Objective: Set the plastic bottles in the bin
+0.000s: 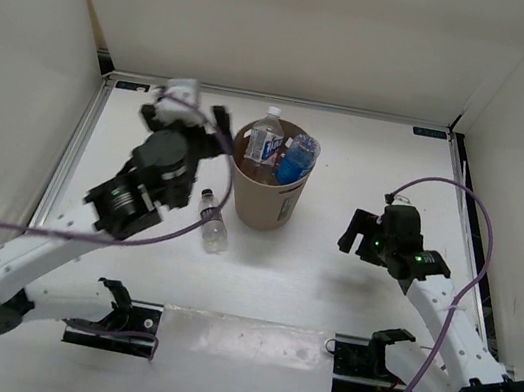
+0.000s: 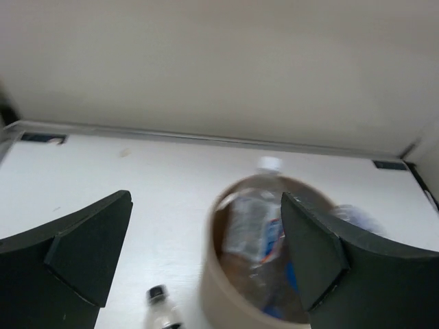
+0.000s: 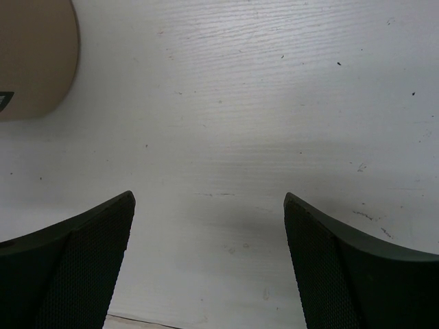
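The tan bin [image 1: 266, 202] stands mid-table. A white-capped clear bottle [image 1: 266, 139] and a blue-tinted bottle [image 1: 298, 158] stick out of its top. One more clear bottle [image 1: 214, 221], dark-capped, lies on the table just left of the bin. My left gripper [image 1: 186, 114] hovers open and empty to the bin's upper left. In the left wrist view the bin's rim [image 2: 210, 284], the labelled bottle [image 2: 248, 218] inside and the dark-capped bottle [image 2: 160, 305] below appear blurred between the open fingers [image 2: 89, 250]. My right gripper [image 1: 366, 220] hangs open over bare table, right of the bin.
White walls enclose the table on three sides, with a metal rail [image 1: 279, 101] along the back edge. In the right wrist view the bin's side [image 3: 34, 55] fills the top left corner, and worn white tabletop [image 3: 226, 123] lies under the open right gripper [image 3: 209, 205].
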`<state>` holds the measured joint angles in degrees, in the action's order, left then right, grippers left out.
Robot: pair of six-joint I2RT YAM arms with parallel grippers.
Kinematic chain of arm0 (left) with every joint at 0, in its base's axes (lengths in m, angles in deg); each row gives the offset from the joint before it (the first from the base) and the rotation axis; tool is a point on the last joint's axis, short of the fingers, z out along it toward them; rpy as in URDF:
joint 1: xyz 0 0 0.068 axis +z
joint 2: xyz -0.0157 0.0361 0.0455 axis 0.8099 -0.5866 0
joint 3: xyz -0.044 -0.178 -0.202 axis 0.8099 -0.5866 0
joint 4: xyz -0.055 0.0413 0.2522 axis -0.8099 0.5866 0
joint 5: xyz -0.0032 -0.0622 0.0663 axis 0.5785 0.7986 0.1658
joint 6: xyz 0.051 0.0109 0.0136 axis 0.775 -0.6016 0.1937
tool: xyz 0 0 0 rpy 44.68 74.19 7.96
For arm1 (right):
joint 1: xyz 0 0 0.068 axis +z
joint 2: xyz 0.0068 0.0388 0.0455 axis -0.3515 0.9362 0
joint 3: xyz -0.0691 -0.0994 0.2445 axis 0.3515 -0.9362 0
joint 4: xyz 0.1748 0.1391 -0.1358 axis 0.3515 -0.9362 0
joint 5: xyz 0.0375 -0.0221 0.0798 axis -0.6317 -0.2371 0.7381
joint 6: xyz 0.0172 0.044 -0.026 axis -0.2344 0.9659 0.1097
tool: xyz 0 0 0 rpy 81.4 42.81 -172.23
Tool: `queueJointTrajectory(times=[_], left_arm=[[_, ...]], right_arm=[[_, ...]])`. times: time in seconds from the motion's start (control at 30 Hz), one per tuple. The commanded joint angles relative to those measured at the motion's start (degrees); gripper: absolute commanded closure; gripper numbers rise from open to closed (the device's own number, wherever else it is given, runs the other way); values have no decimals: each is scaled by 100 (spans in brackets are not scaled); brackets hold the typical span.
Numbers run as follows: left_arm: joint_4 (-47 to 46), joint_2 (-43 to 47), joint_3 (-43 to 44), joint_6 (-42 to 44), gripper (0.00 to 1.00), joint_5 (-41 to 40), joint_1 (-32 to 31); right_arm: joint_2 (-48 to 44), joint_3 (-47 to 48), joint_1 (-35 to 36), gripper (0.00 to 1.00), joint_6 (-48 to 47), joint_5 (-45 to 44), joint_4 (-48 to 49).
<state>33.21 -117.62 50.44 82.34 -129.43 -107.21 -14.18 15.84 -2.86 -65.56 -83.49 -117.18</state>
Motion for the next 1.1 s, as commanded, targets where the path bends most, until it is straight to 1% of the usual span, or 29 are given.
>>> queueJointTrajectory(times=[0.0,0.03,0.07,0.1,0.13,0.17,0.2,0.23,0.27,0.3,0.33,0.37,0.4,0.43,0.5,0.53,0.57,0.6,0.63,0.7,0.77,0.9,1.03,1.07], left_arm=[[759,845,-1290,-774,0,-610,100],[1030,1238,-1451,-941,0,-662,109],[1224,1311,-1696,-1560,0,-881,144],[1835,1434,-1873,-1854,0,-970,179],[2084,1496,-1927,-2135,0,-1075,232],[2270,1540,-2014,-2860,0,-1111,415],[2533,1532,-2102,-3067,0,-1085,486],[2605,1532,-2190,-3296,0,-1050,722],[2684,1488,-2243,-3646,0,-937,820],[2650,1462,-2331,-3737,0,-587,934],[2632,1340,-2418,-3807,0,-340,1075],[2562,1260,-2463,-3834,0,524,1555],[2544,1172,-2568,-3886,0,837,1742],[2440,998,-2673,-3930,0,1153,2310],[2290,750,-2857,-3818,0,2424,2691],[1602,645,-3094,-3756,0,2796,3259],[1316,566,-3253,-3720,3,3661,3438],[1061,469,-3533,-3737,3,4262,3571],[650,425,-3710,-3842,3,4537,3833],[506,179,-3834,-3887,3,4741,3906],[391,65,-3808,-3660,4,4821,3915],[171,-471,-3554,-3457,5,5172,3828],[66,-893,-3518,-3447,6,5226,3748],[-108,-946,-3561,-3474,6,5269,3739]], right_arm=[[-118,177,13,10,-86,39,171],[-135,177,39,10,-85,13,188],[-135,177,65,10,-103,13,179],[-153,186,65,10,-103,13,197],[-162,186,65,10,-94,13,180],[-153,186,83,10,-112,-5,197],[-153,186,100,10,-120,-14,197],[-170,177,109,10,-112,-22,206],[-170,177,135,10,-103,-57,180],[-162,177,153,10,-94,-92,171],[-162,177,197,10,-94,-93,171],[-170,186,223,10,-77,-180,179],[-170,186,267,10,-85,-198,162],[-170,186,285,10,-59,-207,162],[-170,194,338,10,-59,-277,153],[-188,194,347,10,-59,-286,144],[-179,177,399,10,-76,-321,144],[-179,203,434,10,-59,-347,144],[-179,203,452,10,-50,-426,153],[-171,212,619,10,-50,-557,153],[-144,256,724,10,-42,-629,136],[-47,308,909,10,-6,-796,109],[-65,300,1041,10,29,-971,74],[-74,300,1058,10,46,-1015,91]])
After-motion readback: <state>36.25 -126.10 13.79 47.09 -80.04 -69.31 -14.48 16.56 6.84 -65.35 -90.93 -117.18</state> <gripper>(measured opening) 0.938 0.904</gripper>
